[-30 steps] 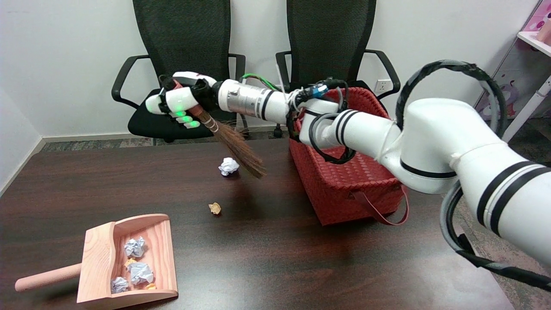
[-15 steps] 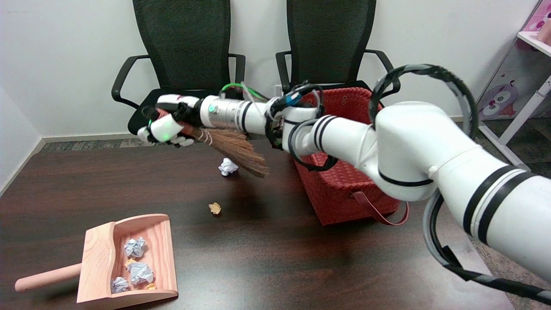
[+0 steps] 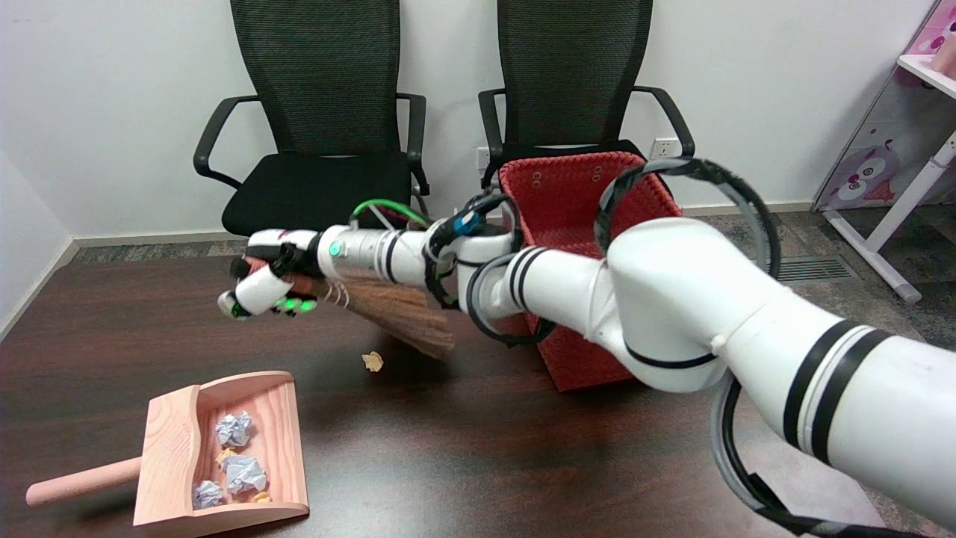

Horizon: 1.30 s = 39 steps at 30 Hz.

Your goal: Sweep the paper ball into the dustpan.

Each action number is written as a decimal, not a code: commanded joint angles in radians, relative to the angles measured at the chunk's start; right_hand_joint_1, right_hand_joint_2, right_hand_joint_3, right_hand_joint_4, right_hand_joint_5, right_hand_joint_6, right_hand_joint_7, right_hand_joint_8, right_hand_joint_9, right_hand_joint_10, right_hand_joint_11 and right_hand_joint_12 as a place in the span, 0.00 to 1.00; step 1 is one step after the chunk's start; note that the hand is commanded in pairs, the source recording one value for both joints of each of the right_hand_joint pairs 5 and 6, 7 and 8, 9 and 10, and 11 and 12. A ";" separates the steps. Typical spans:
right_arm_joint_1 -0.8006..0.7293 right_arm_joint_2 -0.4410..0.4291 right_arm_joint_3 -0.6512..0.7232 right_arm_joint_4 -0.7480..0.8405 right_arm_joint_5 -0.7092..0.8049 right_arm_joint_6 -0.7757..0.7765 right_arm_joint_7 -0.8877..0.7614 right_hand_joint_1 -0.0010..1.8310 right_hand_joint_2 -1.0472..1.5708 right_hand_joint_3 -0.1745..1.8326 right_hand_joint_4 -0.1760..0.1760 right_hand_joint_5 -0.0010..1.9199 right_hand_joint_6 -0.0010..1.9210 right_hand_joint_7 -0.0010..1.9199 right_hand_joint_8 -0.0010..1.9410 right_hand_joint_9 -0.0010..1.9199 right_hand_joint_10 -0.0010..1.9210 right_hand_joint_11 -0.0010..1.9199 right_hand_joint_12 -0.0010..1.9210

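Note:
My right hand (image 3: 265, 288) grips the handle of a small brown whisk broom (image 3: 399, 320), stretched out over the middle of the dark table (image 3: 485, 456). The bristles slant down to the right and end just above the table. A small tan paper ball (image 3: 372, 362) lies a little left of the bristle tips. The white paper ball seen earlier is hidden behind the broom and forearm. A wooden dustpan (image 3: 224, 448) lies at the near left, with several crumpled paper balls (image 3: 240, 472) inside.
A red woven basket (image 3: 575, 217) stands on the table right of the broom, partly behind my forearm. Two black office chairs (image 3: 321, 127) stand behind the table's far edge. A white shelf frame (image 3: 919, 149) is at the far right.
My right arm has lowered and pulled nearer and left with the broom, bringing the bristles down towards the table. The white paper ball has gone out of sight behind the broom.

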 commanded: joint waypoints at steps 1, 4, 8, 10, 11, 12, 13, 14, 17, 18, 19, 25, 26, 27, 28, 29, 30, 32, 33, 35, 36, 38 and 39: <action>-0.061 -0.077 0.008 -0.054 0.000 -0.036 0.010 0.46 0.79 1.00 0.46 1.00 1.00 1.00 0.99 1.00 1.00 1.00 1.00; -0.058 -0.038 0.077 -0.144 0.000 -0.033 0.010 0.46 0.80 1.00 0.46 1.00 1.00 1.00 0.99 1.00 1.00 1.00 1.00; -0.073 0.050 0.201 -0.316 0.000 -0.048 0.010 0.47 0.81 1.00 0.46 1.00 1.00 1.00 0.99 1.00 1.00 1.00 1.00; -0.089 0.081 0.242 -0.391 0.000 -0.062 0.010 0.47 0.82 1.00 0.46 1.00 1.00 1.00 0.99 1.00 1.00 1.00 1.00; -0.099 0.101 0.267 -0.430 0.000 -0.077 0.010 0.47 0.82 1.00 0.46 1.00 1.00 1.00 0.99 1.00 1.00 1.00 1.00; -0.108 0.120 0.292 -0.474 0.000 -0.095 0.010 0.47 0.83 1.00 0.46 1.00 1.00 1.00 0.99 1.00 1.00 1.00 1.00; -0.113 0.128 0.304 -0.494 0.000 -0.106 0.010 0.47 0.83 1.00 0.46 1.00 1.00 1.00 0.99 1.00 1.00 1.00 1.00; -0.124 0.144 0.327 -0.532 0.000 -0.124 0.010 0.47 0.84 1.00 0.46 1.00 1.00 1.00 0.99 1.00 1.00 1.00 1.00; -0.154 0.179 0.377 -0.611 0.000 -0.146 0.018 0.47 0.84 1.00 0.46 1.00 1.00 1.00 0.99 1.00 1.00 1.00 1.00; -0.159 0.187 0.386 -0.625 0.000 -0.149 0.024 0.47 0.84 1.00 0.46 1.00 1.00 1.00 0.99 1.00 1.00 1.00 1.00; -0.170 0.204 0.399 -0.646 0.000 -0.157 0.044 0.47 0.84 1.00 0.46 1.00 1.00 1.00 0.99 1.00 1.00 1.00 1.00; -0.212 0.244 0.455 -0.734 0.000 -0.174 0.164 0.48 0.84 1.00 0.46 1.00 1.00 1.00 0.99 1.00 1.00 1.00 1.00; -0.219 0.250 0.468 -0.742 0.000 -0.172 0.168 0.48 0.84 1.00 0.46 1.00 1.00 1.00 0.99 1.00 1.00 1.00 1.00; -0.221 0.255 0.476 -0.745 0.000 -0.172 0.168 0.48 0.84 1.00 0.46 1.00 1.00 1.00 0.99 1.00 1.00 1.00 1.00; -0.222 0.261 0.482 -0.746 0.000 -0.166 0.159 0.48 0.84 1.00 0.46 1.00 1.00 1.00 0.99 1.00 1.00 1.00 1.00; -0.216 0.270 0.484 -0.746 -0.001 -0.159 0.156 0.48 0.84 1.00 0.46 1.00 1.00 1.00 0.99 1.00 1.00 1.00 1.00; -0.210 0.273 0.482 -0.746 -0.001 -0.151 0.152 0.48 0.85 1.00 0.46 1.00 1.00 1.00 0.99 1.00 1.00 1.00 1.00; -0.168 0.280 0.462 -0.721 -0.003 -0.103 0.102 0.48 0.85 1.00 0.46 1.00 1.00 1.00 0.99 1.00 1.00 1.00 1.00; -0.154 0.279 0.450 -0.709 -0.003 -0.089 0.088 0.48 0.85 1.00 0.46 1.00 1.00 1.00 0.99 1.00 1.00 1.00 1.00; -0.119 0.269 0.420 -0.675 -0.003 -0.060 0.077 0.48 0.85 1.00 0.46 1.00 1.00 1.00 0.99 1.00 1.00 1.00 1.00; -0.098 0.260 0.408 -0.657 -0.002 -0.049 0.077 0.47 0.85 1.00 0.46 1.00 1.00 1.00 0.99 1.00 1.00 1.00 1.00; -0.075 0.246 0.412 -0.633 -0.001 -0.034 0.074 0.47 0.86 1.00 0.46 1.00 1.00 1.00 0.99 1.00 1.00 1.00 1.00; -0.066 0.238 0.423 -0.621 -0.001 -0.026 0.074 0.47 0.86 1.00 0.46 1.00 1.00 1.00 0.99 1.00 1.00 1.00 1.00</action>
